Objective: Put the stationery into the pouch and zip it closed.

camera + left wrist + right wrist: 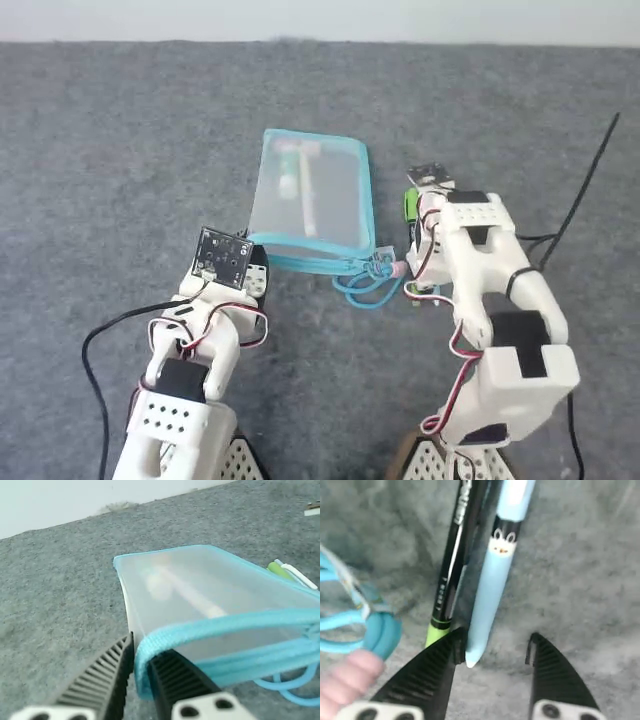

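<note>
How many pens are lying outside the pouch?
2: a black-and-green pen and a light blue pen, side by side on the mat before the right hand; others may be hidden.

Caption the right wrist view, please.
Right gripper open at the ends of a light blue pen and a black pen lying side by side.

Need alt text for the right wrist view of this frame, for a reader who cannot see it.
The right gripper hangs open over a light blue pen and a black-and-green pen lying side by side on a grey mat. The blue pen's tip sits beside one finger; a blue cord loop lies nearby.
</note>
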`<state>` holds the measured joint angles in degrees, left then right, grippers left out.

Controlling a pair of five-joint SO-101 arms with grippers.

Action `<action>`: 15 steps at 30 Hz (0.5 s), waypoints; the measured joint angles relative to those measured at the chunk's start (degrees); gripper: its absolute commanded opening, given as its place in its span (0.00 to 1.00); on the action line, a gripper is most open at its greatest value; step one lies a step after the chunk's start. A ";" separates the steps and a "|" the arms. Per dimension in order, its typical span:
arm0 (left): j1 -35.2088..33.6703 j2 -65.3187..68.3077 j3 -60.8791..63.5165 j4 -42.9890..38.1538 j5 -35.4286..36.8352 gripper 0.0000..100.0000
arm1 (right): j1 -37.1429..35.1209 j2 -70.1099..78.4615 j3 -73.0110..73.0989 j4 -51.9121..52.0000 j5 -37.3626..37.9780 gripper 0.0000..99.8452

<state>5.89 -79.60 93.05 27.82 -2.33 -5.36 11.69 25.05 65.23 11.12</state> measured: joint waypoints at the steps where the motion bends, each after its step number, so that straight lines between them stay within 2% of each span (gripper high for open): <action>1: 0.00 0.00 0.00 0.00 0.00 0.01 | 0.53 0.09 -0.35 0.00 0.00 0.00; 9: 0.00 0.00 0.00 0.00 0.09 0.01 | 5.10 -0.88 -1.67 0.62 0.00 0.01; 15: 0.00 0.00 0.00 0.00 0.09 0.01 | 5.10 -14.24 -1.58 8.88 2.64 0.01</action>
<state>5.89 -79.60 93.05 27.82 -2.24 -0.26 -2.55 23.47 74.11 13.76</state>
